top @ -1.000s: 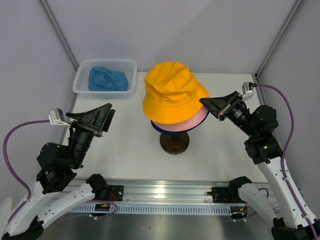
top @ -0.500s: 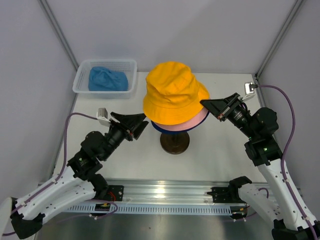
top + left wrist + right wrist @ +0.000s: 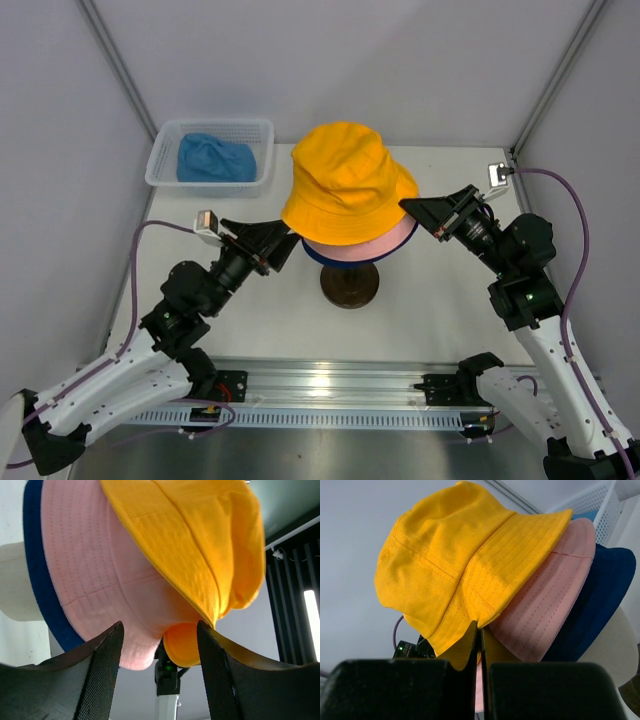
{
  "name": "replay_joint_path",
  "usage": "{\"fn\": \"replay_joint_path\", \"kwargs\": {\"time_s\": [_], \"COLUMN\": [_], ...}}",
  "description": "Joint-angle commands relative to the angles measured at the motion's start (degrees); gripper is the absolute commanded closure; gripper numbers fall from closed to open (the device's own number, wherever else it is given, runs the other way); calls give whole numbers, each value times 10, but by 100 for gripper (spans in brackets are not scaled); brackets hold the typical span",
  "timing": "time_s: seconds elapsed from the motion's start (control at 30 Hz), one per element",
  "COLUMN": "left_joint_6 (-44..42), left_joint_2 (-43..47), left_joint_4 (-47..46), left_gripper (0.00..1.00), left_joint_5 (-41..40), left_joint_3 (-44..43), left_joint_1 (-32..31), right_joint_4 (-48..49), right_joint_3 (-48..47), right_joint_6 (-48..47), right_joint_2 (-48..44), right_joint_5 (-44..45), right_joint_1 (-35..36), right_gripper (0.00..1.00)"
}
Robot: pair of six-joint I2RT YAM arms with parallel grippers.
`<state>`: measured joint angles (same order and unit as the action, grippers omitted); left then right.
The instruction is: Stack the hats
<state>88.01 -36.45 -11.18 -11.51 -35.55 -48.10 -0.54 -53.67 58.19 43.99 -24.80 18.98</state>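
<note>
Three hats sit stacked on the mannequin head: the yellow-orange hat (image 3: 345,180) on top, the pink hat (image 3: 388,246) under it, the dark blue hat (image 3: 318,257) lowest. The light blue hat (image 3: 215,158) lies crumpled in the basket. My right gripper (image 3: 408,208) is shut on the right brim of the yellow-orange hat (image 3: 450,565), its jaws pressed together (image 3: 481,635). My left gripper (image 3: 290,245) is open at the stack's left side. In the left wrist view its fingers (image 3: 106,670) stand apart, just below the pink brim (image 3: 100,580) and yellow-orange brim (image 3: 185,647).
The white mesh basket (image 3: 160,165) stands at the back left of the table. The cream mannequin head (image 3: 15,595) rests on a dark round stand (image 3: 349,286) at the table's middle. Grey walls close in both sides.
My left arm has swung in from the left side of the table to the stack's left brim, and its jaws have narrowed somewhat. The right gripper has kept its hold.
</note>
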Motion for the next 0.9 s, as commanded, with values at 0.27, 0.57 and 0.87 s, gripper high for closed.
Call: {"fn": "replay_joint_path", "kwargs": {"time_s": [0.27, 0.57, 0.87], "left_joint_6": [-6, -24, -20], "left_joint_2": [128, 59, -6], "left_joint_4": [22, -36, -106], "left_gripper": [41, 41, 44], "left_joint_5": [-48, -36, -14], "left_joint_3": [54, 15, -7], "left_joint_1": [1, 6, 24], "right_joint_4": [-2, -2, -2], "right_joint_3": [1, 0, -4], "right_joint_6": [-15, -8, -13], "right_joint_2": [22, 19, 19], "right_joint_5": [5, 13, 9], "right_joint_1": [3, 3, 3], "right_gripper": [100, 100, 100]}}
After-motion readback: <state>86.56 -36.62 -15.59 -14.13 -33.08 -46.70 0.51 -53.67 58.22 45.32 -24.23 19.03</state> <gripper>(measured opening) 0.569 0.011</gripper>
